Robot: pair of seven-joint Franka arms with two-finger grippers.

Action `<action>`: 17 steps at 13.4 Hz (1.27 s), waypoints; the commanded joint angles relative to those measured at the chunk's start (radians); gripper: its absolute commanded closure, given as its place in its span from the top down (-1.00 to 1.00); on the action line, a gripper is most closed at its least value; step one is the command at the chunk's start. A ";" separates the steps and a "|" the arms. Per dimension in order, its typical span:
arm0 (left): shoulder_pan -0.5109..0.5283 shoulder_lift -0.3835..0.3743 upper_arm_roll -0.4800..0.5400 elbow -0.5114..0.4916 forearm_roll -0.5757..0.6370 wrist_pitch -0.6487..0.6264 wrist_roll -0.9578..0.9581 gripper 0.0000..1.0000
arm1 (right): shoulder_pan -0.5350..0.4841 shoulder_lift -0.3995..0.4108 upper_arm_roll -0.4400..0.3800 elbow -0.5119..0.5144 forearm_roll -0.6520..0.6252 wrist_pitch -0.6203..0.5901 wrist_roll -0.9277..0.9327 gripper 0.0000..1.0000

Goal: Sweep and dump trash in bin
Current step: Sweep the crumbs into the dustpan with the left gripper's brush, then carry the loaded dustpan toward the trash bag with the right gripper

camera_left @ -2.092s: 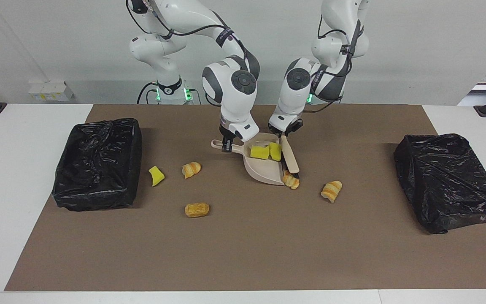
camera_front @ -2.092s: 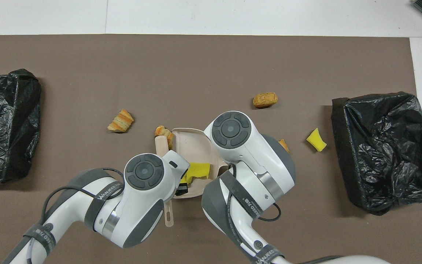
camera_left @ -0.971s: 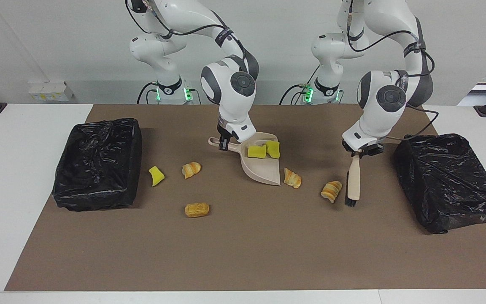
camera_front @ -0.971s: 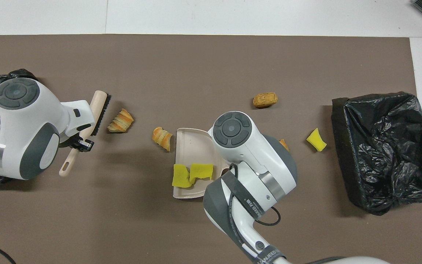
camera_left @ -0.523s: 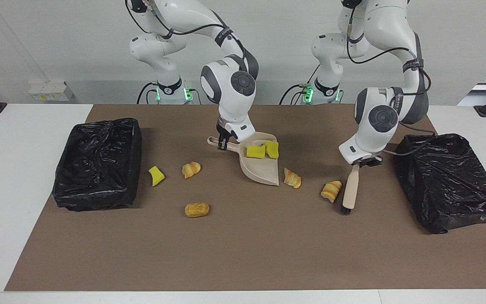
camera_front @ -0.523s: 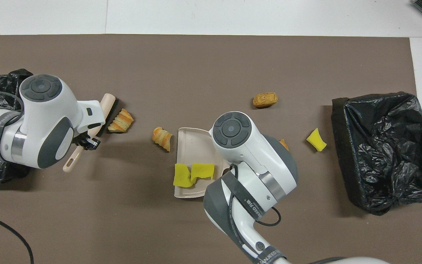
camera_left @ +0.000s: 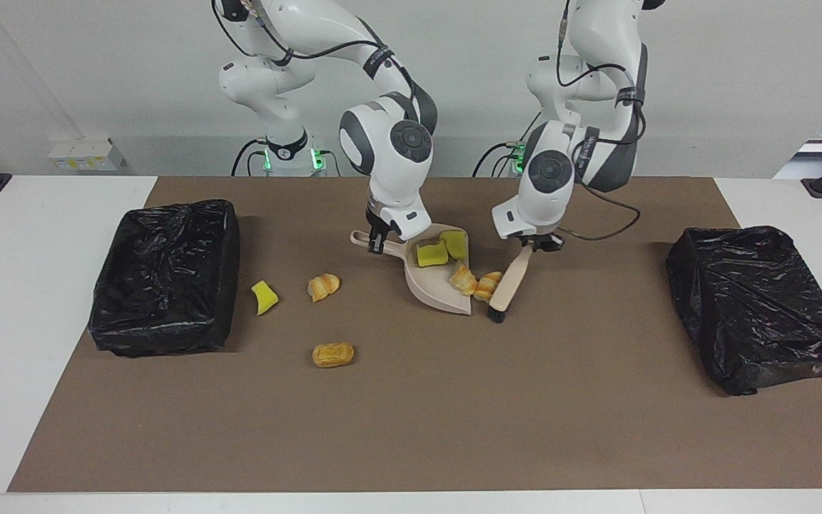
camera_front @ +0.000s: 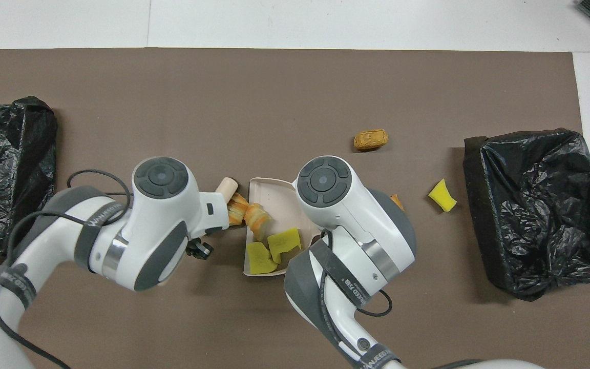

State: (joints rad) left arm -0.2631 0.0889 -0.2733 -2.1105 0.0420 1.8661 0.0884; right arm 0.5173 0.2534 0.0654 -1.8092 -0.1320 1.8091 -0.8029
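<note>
My right gripper (camera_left: pixel 377 241) is shut on the handle of the beige dustpan (camera_left: pixel 439 289), which rests tilted on the mat. Two yellow sponge chunks (camera_left: pixel 431 253) lie in the pan (camera_front: pixel 269 190). My left gripper (camera_left: pixel 538 245) is shut on the beige brush (camera_left: pixel 509 280), whose bristles press against a pastry piece at the pan's open side. One striped pastry piece (camera_left: pixel 463 278) sits on the pan's lip. A second pastry piece (camera_left: pixel 486 284) is wedged between it and the brush. More trash lies toward the right arm's end: a yellow sponge (camera_left: pixel 264 296) and two pastries (camera_left: pixel 323 285) (camera_left: pixel 333 354).
A black-bag-lined bin (camera_left: pixel 165 275) stands at the right arm's end of the brown mat, and another bin (camera_left: pixel 760 307) at the left arm's end. In the overhead view the arms' wrists cover the pan's handle and most of the brush (camera_front: pixel 226 185).
My left arm has swept the brush from near its own end's bin to the dustpan, pushing two pastry pieces along, one onto the pan's lip. The right arm and pan have hardly moved.
</note>
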 commanded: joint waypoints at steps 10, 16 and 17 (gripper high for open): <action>-0.101 -0.167 0.034 0.066 -0.182 -0.166 -0.475 -1.00 | -0.074 -0.028 0.007 -0.119 0.121 0.272 -0.208 -1.00; -0.110 -0.319 -0.026 -0.069 -0.194 -0.217 -0.588 -1.00 | -0.140 -0.031 0.007 -0.055 0.155 0.241 -0.321 -1.00; -0.113 -0.369 -0.064 -0.144 -0.250 -0.188 -0.593 -1.00 | -0.166 -0.033 0.007 -0.015 0.155 0.190 -0.347 -1.00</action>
State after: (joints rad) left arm -0.3713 -0.1704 -0.2943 -2.1148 -0.1480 1.6346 -0.4811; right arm 0.3991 0.2424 0.0644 -1.8718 -0.0051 2.0676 -1.0804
